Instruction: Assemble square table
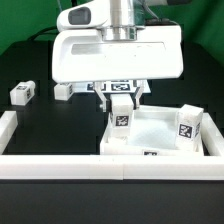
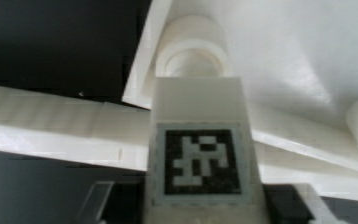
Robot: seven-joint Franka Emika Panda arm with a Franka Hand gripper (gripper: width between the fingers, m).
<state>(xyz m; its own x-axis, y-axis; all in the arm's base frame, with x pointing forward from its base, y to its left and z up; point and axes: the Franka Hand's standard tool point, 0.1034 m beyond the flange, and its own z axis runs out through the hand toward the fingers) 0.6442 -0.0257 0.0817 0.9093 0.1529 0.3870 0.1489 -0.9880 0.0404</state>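
Observation:
The white square tabletop (image 1: 150, 138) lies tray-side up near the front wall. My gripper (image 1: 121, 100) hangs over its corner at the exterior view's left, shut on a white tagged leg (image 1: 121, 118) that stands upright there. In the wrist view the held leg (image 2: 199, 130) runs between my dark fingers (image 2: 119, 200), its rounded far end at a corner of the tabletop (image 2: 318, 80). I cannot tell whether the leg sits in the socket. A second leg (image 1: 188, 123) stands upright in the tabletop's corner at the exterior view's right.
Another loose leg (image 1: 22, 93) lies on the black table at the exterior view's left, and a white piece (image 1: 63, 92) lies closer to the arm. Long white border walls (image 1: 100, 166) run along the front and sides. The marker board (image 1: 108, 87) shows partly behind my gripper.

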